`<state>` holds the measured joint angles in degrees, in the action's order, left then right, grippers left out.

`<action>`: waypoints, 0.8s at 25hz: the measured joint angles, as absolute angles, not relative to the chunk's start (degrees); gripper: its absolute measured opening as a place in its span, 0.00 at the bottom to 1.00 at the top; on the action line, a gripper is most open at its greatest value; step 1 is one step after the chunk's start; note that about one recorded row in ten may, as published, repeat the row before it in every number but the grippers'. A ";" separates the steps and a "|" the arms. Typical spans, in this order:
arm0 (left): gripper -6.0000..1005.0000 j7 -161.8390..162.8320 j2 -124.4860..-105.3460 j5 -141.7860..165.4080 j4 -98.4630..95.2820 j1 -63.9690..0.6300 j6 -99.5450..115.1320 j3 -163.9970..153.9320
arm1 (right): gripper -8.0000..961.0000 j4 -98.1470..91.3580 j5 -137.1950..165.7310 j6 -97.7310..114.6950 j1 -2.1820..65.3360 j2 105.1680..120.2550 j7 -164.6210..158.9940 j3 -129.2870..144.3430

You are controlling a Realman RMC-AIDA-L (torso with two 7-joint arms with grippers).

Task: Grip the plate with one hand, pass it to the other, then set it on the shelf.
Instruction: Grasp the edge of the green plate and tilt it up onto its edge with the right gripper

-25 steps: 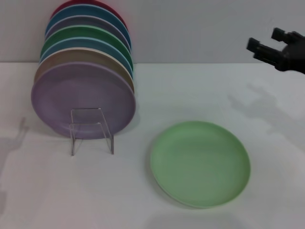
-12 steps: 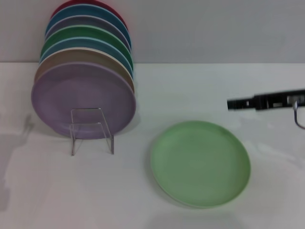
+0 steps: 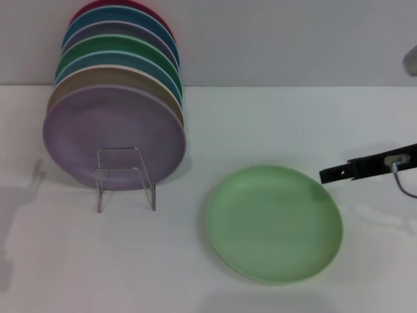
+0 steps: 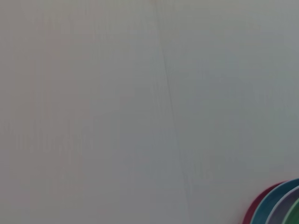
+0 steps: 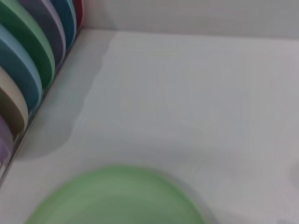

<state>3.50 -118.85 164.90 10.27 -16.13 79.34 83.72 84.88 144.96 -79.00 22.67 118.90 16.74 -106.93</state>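
Item: pale green plate (image 3: 274, 223), lying flat on the white tabletop (image 3: 273, 124), at 4 o'clock from the metal wire shelf (image 3: 125, 177). Right pincer (image 3: 339, 171) is reaching in edge-on at the plate's 2 o'clock rim; whether it is released or clenched cannot be told. Row of coloured plates (image 3: 115, 98) is standing in the shelf.
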 joint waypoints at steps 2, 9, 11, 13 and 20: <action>0.80 3.51 -118.85 164.90 10.27 -15.95 79.47 83.68 | 0.85 80.94 146.36 -78.59 24.46 118.90 17.04 -106.14; 0.79 3.52 -118.92 164.89 10.30 -15.88 79.61 83.60 | 0.85 76.69 149.87 -77.33 26.67 118.89 17.03 -104.93; 0.79 3.52 -118.91 164.88 10.34 -15.89 79.62 83.58 | 0.85 76.15 149.99 -76.98 26.94 118.89 17.03 -104.90; 0.79 3.52 -118.86 164.88 10.35 -15.92 79.63 83.58 | 0.85 75.93 150.00 -76.72 27.06 118.93 17.03 -104.88; 0.78 3.52 -118.92 164.87 10.37 -16.31 79.35 83.22 | 0.85 72.91 150.00 -75.22 28.61 118.93 16.82 -103.35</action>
<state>3.52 -118.92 164.87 10.37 -16.31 79.35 83.22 72.91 150.00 -75.22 28.61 118.93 16.82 -103.35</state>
